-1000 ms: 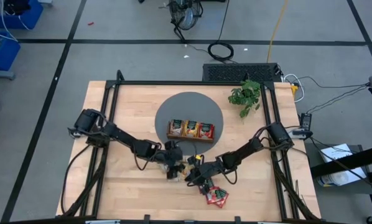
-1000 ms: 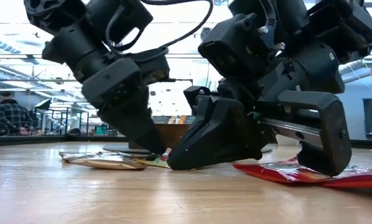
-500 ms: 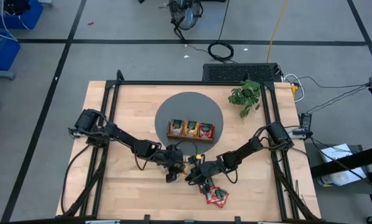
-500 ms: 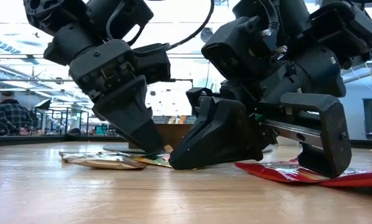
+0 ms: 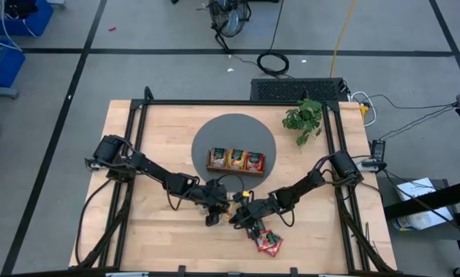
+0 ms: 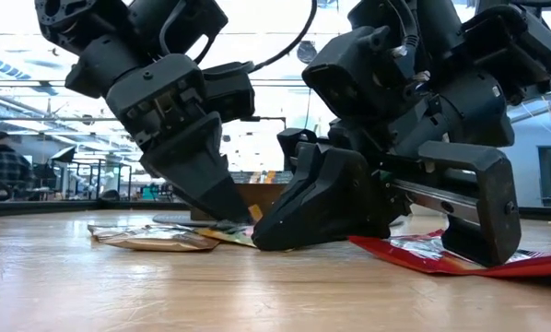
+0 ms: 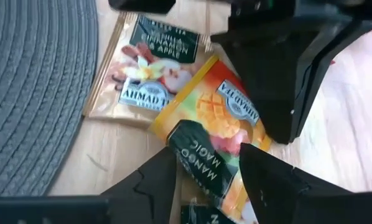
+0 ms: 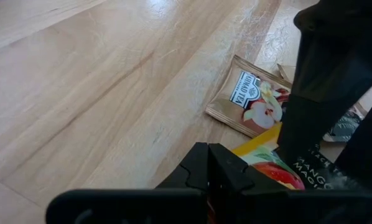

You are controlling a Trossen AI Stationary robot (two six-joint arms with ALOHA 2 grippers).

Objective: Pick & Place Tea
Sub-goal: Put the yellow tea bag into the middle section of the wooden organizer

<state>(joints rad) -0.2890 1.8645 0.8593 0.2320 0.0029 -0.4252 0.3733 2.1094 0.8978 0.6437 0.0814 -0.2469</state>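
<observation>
An orange-yellow mango tea sachet (image 7: 220, 118) lies on the wooden table next to a beige one (image 7: 150, 68), near the table's middle front. My left gripper (image 7: 204, 171) stands open over the mango sachet's dark-labelled end, one finger on either side of it. My right gripper (image 8: 217, 163) is shut and comes in low from the table's right, its tips at the same sachet. Red sachets (image 5: 267, 242) lie flat under the right arm. Further sachets sit in the wooden tray (image 5: 236, 160). My left gripper's fingers (image 7: 155, 183) flank the mango sachet's dark-labelled end (image 7: 201, 149), slanting down from the table's left; whether they touch it I cannot tell. My right gripper's shut fingers (image 8: 220, 168) bear slantwise on the mango sachet's edge (image 8: 254, 148), coming from the table's right. The sachet lies on the table.
The round grey mat (image 5: 215, 131) carries the tray just behind the grippers. A leafy plant (image 5: 303, 117) stands at the back right. The two grippers (image 6: 257, 221) stand almost fingertip to fingertip. Bare wood extends to the front left (image 5: 161, 238).
My left gripper has stayed in place over the sachets and has tipped and turned a little about its wrist. The other sachets and my right gripper lie as before, but an orange corner of the mango sachet now stands up between the grippers.
</observation>
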